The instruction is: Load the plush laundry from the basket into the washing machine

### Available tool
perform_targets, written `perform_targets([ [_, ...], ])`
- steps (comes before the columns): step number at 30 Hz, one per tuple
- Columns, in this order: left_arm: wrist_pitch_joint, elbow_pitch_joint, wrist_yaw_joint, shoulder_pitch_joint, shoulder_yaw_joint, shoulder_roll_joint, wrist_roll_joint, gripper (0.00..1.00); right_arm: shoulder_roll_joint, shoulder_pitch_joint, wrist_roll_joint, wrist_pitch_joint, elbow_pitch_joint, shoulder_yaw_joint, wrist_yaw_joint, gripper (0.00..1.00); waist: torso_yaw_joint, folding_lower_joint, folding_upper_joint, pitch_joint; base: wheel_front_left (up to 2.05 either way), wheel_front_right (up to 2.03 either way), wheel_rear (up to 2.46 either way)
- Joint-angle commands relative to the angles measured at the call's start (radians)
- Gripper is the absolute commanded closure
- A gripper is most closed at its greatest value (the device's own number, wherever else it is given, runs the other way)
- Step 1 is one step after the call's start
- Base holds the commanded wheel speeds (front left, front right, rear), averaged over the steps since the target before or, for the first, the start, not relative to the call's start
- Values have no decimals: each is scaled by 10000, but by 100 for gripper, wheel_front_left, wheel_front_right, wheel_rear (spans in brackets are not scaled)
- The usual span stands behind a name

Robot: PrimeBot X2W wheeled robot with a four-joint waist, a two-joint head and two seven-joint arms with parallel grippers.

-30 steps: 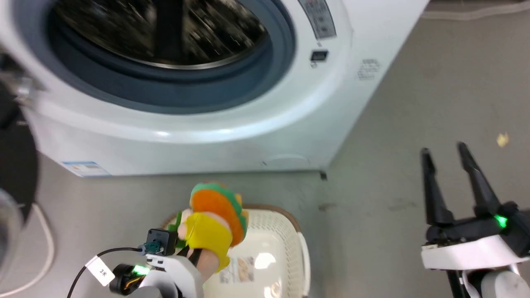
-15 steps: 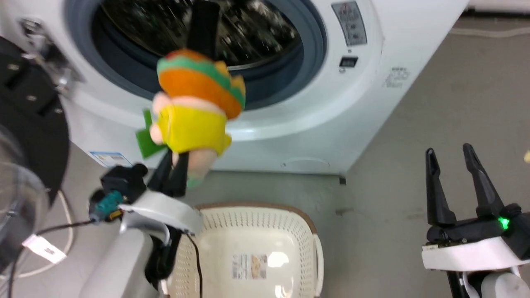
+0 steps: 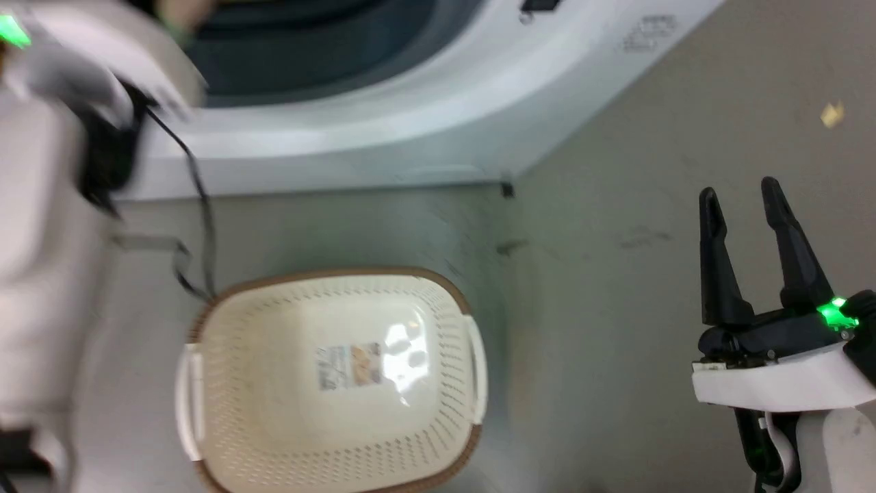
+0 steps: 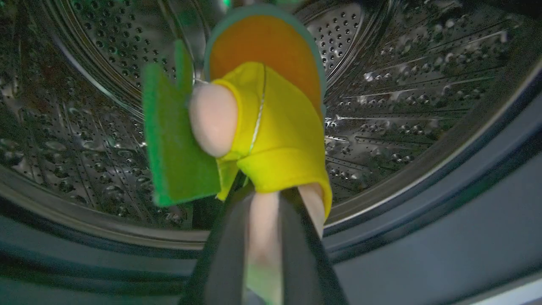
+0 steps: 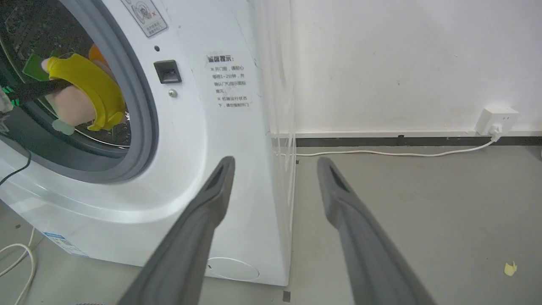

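**Plush held in the drum mouth, left pincer clenched on it**

On my left, a pale forearm (image 3: pixel 41 239) climbs the left edge of the head view towards the washing machine (image 3: pixel 383 130) at the far side. Through the left wrist camera I see the left gripper (image 4: pixel 266 199) clenched on the plush laundry (image 4: pixel 275 127). Its two dark fingers (image 4: pixel 220 254) pinch the toy's pale pinkish end between them. The yellow top, the orange skirt and a green flap stand up beyond the fingertips.

The toy hangs in the air inside the door opening. The perforated steel drum (image 4: pixel 402 97) is all around behind it, and the grey door ring (image 4: pixel 423 241) lies nearer to me, below it. I cannot tell whether it touches the drum anywhere. My right wrist camera agrees on the place, with the yellow and pink sitting just inside the ring.

A black cable (image 3: pixel 198 185) trails down from the arm to the far left of the basket (image 3: pixel 335 275). The basket stands on the grey floor (image 3: pixel 602 308), on the near side of the machine and apart from its front. It has white handles on its left and right, and a sticker (image 3: pixel 349 366) lies on its bottom.

Further right, the right gripper (image 3: pixel 739 192) hovers over the floor, well apart from the basket. It is released, with the fingers spread and nothing between them.

At the far right a small yellow scrap (image 3: pixel 831 115) lies on the floor. In the right wrist view a white socket (image 5: pixel 495 120) sits low on the wall, and a white cord (image 5: pixel 381 153) runs leftward from it along the skirting.
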Motion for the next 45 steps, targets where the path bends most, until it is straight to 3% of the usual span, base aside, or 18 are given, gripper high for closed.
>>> perform_targets([
  [1,148,128,-51,-388,11,103,68,100,7,-151,98,-45,-13,12,-7,0,-706,-3,-1,775,0,0,0],
  [9,1795,2234,-65,-3027,-321,562,564,100,7,-479,593,-45,81,259,-7,0,-1291,-3,-1,1547,0,0,0],
  [17,2486,3696,-152,-3981,-885,566,1010,100,7,-705,757,-45,153,278,-7,0,-1351,-3,-1,1687,0,0,0],
  [18,2427,3816,-183,-3988,-921,543,1019,71,7,-722,737,-45,163,268,-7,0,-1319,-3,-1,1635,0,0,0],
  [19,2310,3924,-201,-3977,-937,514,1016,0,7,-736,708,-45,170,249,-7,0,-1278,-3,-1,1560,0,0,0],
  [23,1628,4300,-432,-3657,-1001,285,883,0,7,-734,462,-46,162,116,-7,0,-998,-3,-1,1030,0,0,0],
  [31,-1038,4366,-861,-1481,-989,-444,274,0,7,-255,-360,-46,118,-373,-7,0,-54,-3,-1,-1135,0,0,0],
  [38,-2954,3081,-1017,1434,-762,-1150,-498,0,7,404,-1060,-46,157,-608,-7,0,855,-3,-1,-3154,0,0,0],
  [42,-3154,1127,-490,3399,-442,-1319,-321,0,7,898,-1336,-46,218,-633,-7,0,1317,-3,-1,-3951,0,0,0],
  [43,-3163,-729,-35,5197,-18,-1480,5,0,7,1292,-1435,-46,300,-561,-7,0,1621,-3,-1,-4387,0,0,0],
  [45,-3165,-1733,255,6365,236,-1599,235,0,7,1522,-1440,-46,357,-515,-7,0,1768,-3,-1,-4576,0,0,0],
])
